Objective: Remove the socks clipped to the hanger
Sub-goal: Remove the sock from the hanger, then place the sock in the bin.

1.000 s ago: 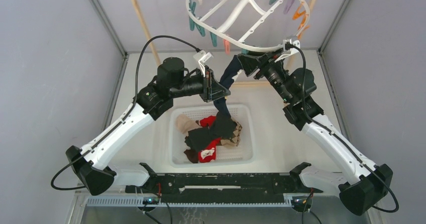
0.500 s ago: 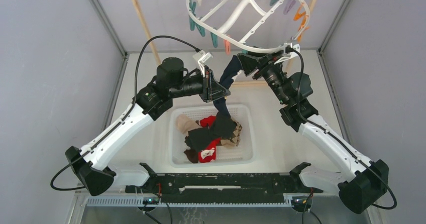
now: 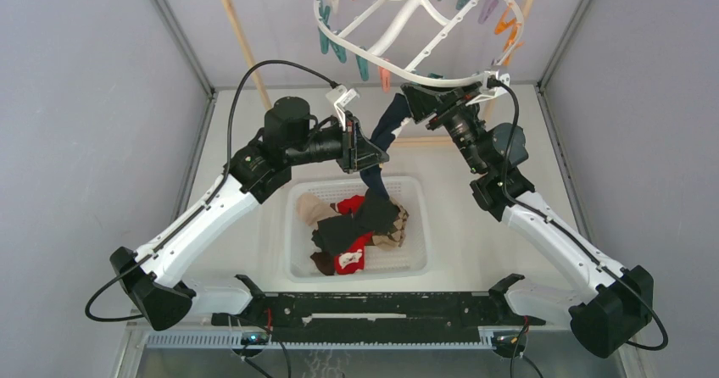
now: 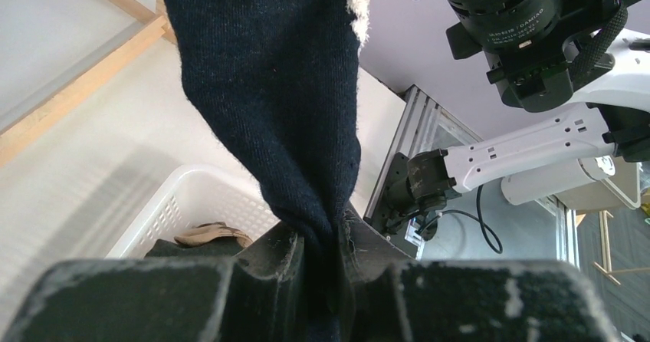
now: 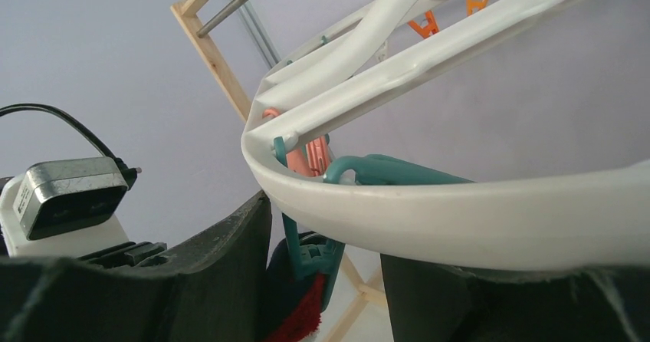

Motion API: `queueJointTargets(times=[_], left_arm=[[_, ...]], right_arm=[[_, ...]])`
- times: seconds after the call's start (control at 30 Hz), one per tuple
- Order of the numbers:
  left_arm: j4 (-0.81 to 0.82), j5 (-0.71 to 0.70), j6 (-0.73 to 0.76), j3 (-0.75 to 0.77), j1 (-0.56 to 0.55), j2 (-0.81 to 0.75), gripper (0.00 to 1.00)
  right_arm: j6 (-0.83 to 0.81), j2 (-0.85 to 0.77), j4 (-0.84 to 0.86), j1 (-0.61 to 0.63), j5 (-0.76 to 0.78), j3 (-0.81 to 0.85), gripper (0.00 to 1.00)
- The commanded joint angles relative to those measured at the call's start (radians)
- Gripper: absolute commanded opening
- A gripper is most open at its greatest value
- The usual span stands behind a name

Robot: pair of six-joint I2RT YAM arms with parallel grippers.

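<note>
Pinching the sock [image 4: 268,89] low down between the left fingers [image 4: 280,254], shut tight on the navy cloth, with the left gripper [image 4: 322,242] high above the basket [image 3: 422,225]. Straddling a teal clip [image 5: 310,258] with the right fingers [image 5: 230,242], set apart and not visibly squeezing it; right gripper [image 5: 326,265] tucked close under the hanger [image 5: 460,212] rim. Seemingly holding the sock's top end in that clip, so hung from the hanger and stretched slantwise down to the left grip.

Judged mid-release: no other sock seen on the frame, the rest [image 3: 356,225] heaped in the basket. Next, probably: press the clip open with the right fingers, then draw down and away with the left and let go over the basket.

Crowded up top by the rim just over the right fingers, a pink clip [image 5: 314,154] just beside, and the rack [image 3: 242,39] behind. Open room below, toward the basket; well apart from the walls on either side.
</note>
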Motion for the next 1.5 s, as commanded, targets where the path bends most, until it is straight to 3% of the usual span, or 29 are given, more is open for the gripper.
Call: queueJointTargets(times=[0.0, 0.47, 0.7, 0.83, 0.9, 1.47], left_arm=[[0.026, 0.027, 0.008, -0.021, 0.007, -0.036, 0.19], [0.037, 0.025, 0.003, -0.035, 0.007, -0.043, 0.18], [0.037, 0.024, 0.002, -0.036, 0.007, -0.042, 0.19], [0.037, 0.020, 0.005, -0.036, 0.007, -0.046, 0.18], [0.032, 0.014, 0.008, -0.038, 0.009, -0.051, 0.18], [0.020, 0.012, -0.037, -0.224, 0.131, -0.208, 0.20]], right_arm=[[0.022, 0.004, 0.067, 0.008, 0.005, 0.007, 0.59], [0.044, 0.008, 0.101, 0.009, 0.012, 0.007, 0.45], [0.039, 0.013, 0.102, 0.008, 0.003, 0.007, 0.21], [0.037, 0.013, 0.091, 0.007, 0.002, 0.007, 0.14], [0.035, 0.013, 0.085, 0.005, 0.004, 0.007, 0.03], [0.050, 0.008, 0.069, -0.007, 0.003, 0.007, 0.04]])
